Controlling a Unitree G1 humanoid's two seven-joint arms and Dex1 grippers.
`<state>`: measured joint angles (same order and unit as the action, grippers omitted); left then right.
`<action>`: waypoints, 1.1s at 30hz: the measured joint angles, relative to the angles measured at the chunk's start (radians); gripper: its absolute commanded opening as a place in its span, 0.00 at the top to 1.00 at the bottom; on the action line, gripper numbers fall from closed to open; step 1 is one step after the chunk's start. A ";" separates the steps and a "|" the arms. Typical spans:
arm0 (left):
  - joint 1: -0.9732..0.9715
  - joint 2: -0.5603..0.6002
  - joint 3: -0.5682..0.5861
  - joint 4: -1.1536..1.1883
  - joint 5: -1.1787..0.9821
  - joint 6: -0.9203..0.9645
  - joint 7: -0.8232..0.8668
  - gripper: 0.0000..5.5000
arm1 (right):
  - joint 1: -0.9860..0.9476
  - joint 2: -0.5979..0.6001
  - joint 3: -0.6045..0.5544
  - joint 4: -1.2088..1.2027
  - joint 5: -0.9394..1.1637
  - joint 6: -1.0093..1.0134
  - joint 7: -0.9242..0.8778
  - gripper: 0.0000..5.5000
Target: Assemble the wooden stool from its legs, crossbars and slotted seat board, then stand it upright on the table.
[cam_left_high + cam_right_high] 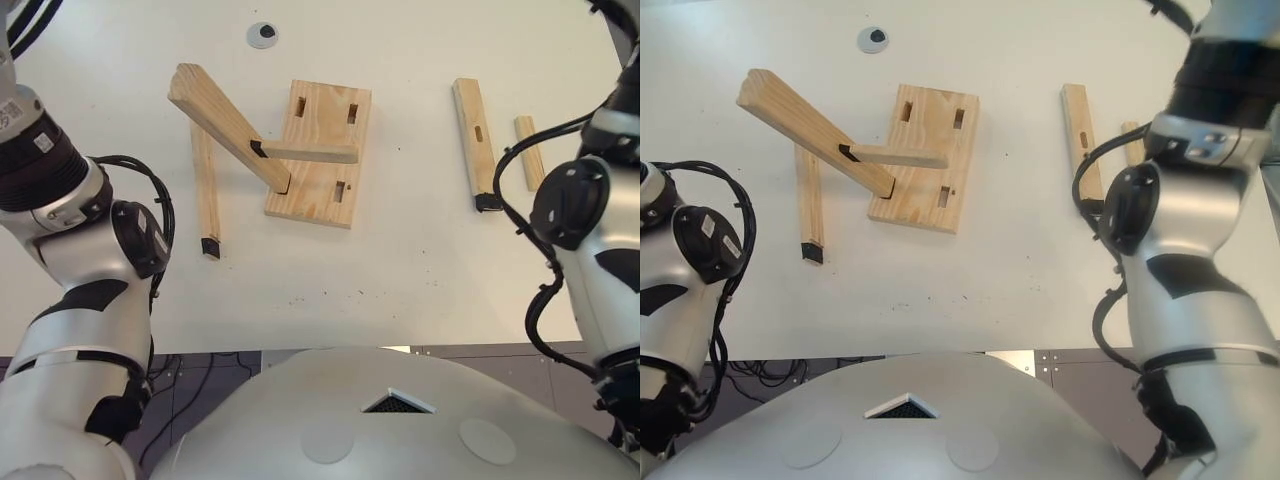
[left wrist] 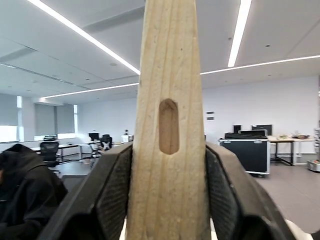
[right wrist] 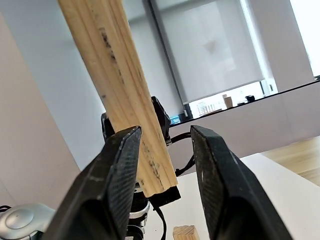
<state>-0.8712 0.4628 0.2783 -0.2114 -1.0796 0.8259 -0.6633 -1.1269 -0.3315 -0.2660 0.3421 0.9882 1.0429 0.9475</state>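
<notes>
White table [image 1: 420, 270]. A seat board [image 1: 315, 198] lies near its middle, with a tilted leg [image 1: 225, 120] planted in it, crossbar [image 1: 310, 153] attached. Left end effector [image 2: 169, 150] is clamped on a slotted leg [image 2: 169, 75]. Right end effector [image 3: 165, 132] is clamped on a black-capped leg [image 3: 115, 70].

seat board [image 1: 325, 115] pale grained wood | leg [image 1: 207, 190] black-tipped | table [image 1: 420, 260] white

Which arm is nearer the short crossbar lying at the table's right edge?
Right. The right arm is just beside the crossbar; the left arm is far off, at the table's left side.
</notes>
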 measured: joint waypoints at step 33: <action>0.130 0.011 -0.129 -0.034 0.036 -0.003 -0.078 0.63 | -0.089 -0.086 0.045 0.118 -0.017 0.079 0.291 0.42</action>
<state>-0.7410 0.4734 0.1496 -0.2459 -1.0440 0.8225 -0.7417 -1.2163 -0.4173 -0.2208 0.4604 0.9709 1.1216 1.2389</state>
